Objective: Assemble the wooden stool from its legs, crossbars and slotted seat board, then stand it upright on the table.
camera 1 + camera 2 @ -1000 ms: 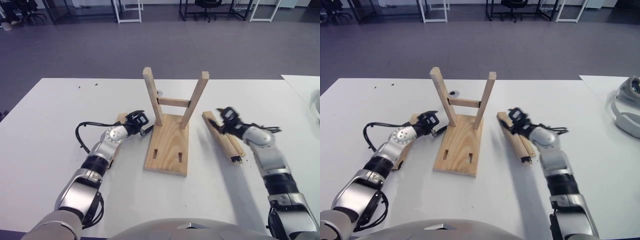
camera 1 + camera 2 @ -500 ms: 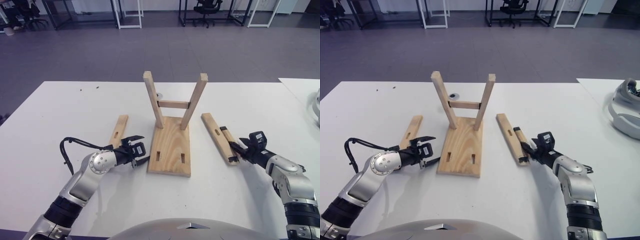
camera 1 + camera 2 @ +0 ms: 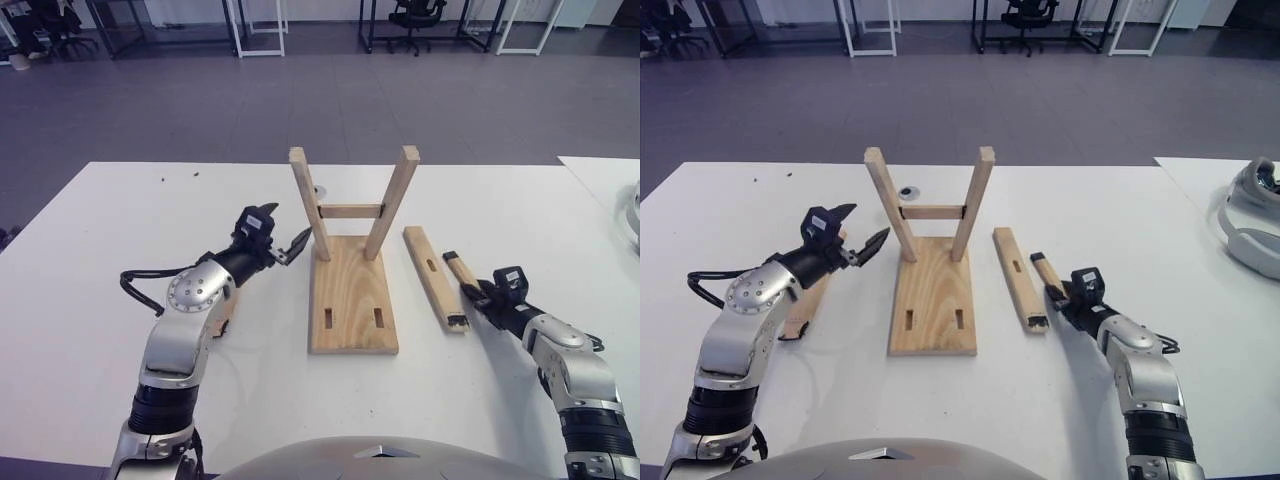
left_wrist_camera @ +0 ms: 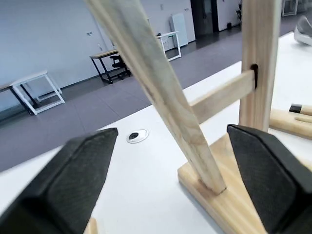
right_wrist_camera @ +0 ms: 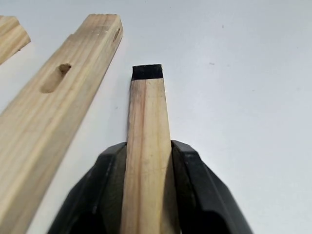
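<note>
The slotted seat board (image 3: 352, 305) lies flat mid-table with two legs (image 3: 307, 203) standing in its far end, joined by a crossbar (image 3: 350, 211). My left gripper (image 3: 283, 228) is open just left of the nearer standing leg (image 4: 161, 92), which shows between its fingers (image 4: 73, 180) without touching them. A loose leg (image 3: 432, 290) lies to the right of the board. My right gripper (image 3: 485, 297) is shut on a short crossbar (image 5: 146, 126) that rests on the table beside that leg. Another leg (image 3: 808, 300) lies partly under my left arm.
A small round grommet (image 3: 907, 192) sits in the table behind the stool. A black cable (image 3: 140, 285) loops from my left forearm. A white headset (image 3: 1255, 215) lies on the neighbouring table at the right. Open floor lies beyond the far edge.
My left gripper has risen from the board's front left corner to the standing leg, staying open. The seat board now lies squarer to me. My right gripper has come down and closed on the crossbar.
</note>
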